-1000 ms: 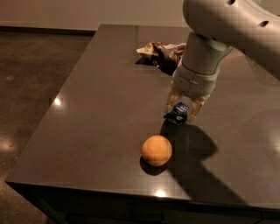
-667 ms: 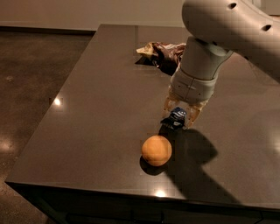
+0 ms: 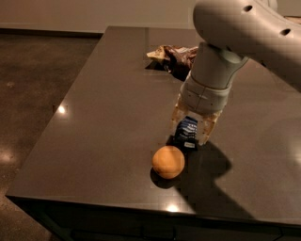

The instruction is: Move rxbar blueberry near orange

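Dark tabletop (image 3: pixel 103 108), front edge: the rxbar blueberry (image 3: pixel 186 131), blue wrapper with white lettering, stands on end just beside the orange (image 3: pixel 168 161), between the open gripper (image 3: pixel 191 132) fingers. Crumpled chip bag (image 3: pixel 173 55) lies well apart behind.

A dark, glossy bench (image 3: pixel 108 103) fills most of the view, with small bright reflections of overhead light (image 3: pixel 61 109) close to its left edge and just inside its front edge. Left of the bench lies a dark, mottled, polished floor (image 3: pixel 33 94) with faint glints. Beyond the far edge a pale wall (image 3: pixel 94 14) meets the floor at a dark skirting strip (image 3: pixel 51 32).
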Controlling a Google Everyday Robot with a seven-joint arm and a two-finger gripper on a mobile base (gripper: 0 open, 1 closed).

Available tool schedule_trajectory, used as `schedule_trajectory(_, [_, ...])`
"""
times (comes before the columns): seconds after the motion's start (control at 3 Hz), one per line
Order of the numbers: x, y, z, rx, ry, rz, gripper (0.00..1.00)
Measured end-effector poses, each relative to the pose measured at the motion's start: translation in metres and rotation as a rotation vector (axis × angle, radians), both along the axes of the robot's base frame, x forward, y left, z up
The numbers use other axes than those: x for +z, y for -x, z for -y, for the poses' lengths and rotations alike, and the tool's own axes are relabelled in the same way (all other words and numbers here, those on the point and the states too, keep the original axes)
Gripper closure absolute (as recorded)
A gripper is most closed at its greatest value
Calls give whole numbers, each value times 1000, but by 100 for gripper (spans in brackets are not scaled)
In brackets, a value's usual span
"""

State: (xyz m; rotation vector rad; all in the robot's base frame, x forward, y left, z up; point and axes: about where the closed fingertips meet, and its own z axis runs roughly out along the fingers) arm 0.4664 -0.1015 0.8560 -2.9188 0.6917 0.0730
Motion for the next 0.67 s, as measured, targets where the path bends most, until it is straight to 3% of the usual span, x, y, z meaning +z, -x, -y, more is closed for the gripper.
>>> schedule_trajectory(0.33, [0,-1,-1,-1,-3,7,0])
schedule_trajectory(0.67, [0,-1,-1,-1,-3,7,0])
